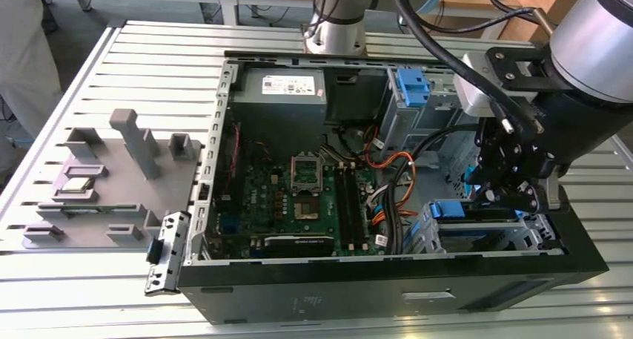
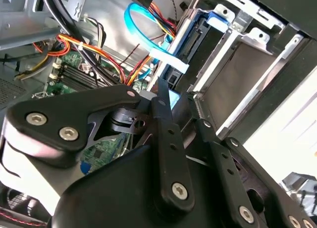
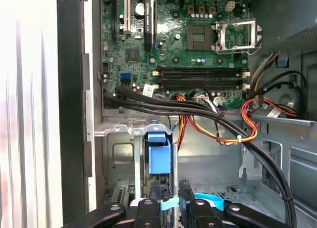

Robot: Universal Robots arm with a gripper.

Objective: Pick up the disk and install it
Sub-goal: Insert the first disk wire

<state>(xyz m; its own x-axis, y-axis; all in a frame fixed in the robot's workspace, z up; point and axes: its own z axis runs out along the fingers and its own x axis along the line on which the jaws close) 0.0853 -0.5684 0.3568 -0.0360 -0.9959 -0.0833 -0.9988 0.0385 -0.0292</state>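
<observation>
on the exterior view's left, a grey holder point(image 1: 109, 179) sits on the bench point(image 1: 148, 64), well apart from the hand. in the middle lies the open computer case point(image 1: 396, 280) with its green board point(image 1: 296, 191). on the exterior view's right the hand point(image 1: 506, 194) hangs over the drive cage point(image 1: 475, 235). the disk point(image 3: 159, 156) in its blue carrier stands on edge in the cage slot, just ahead of the fingertips point(image 3: 185, 188). i cannot tell whether the hand pinches it.

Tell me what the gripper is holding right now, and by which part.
The gripper grips the disk by its upper edge, standing on edge in the drive cage at the case's front corner.
</observation>
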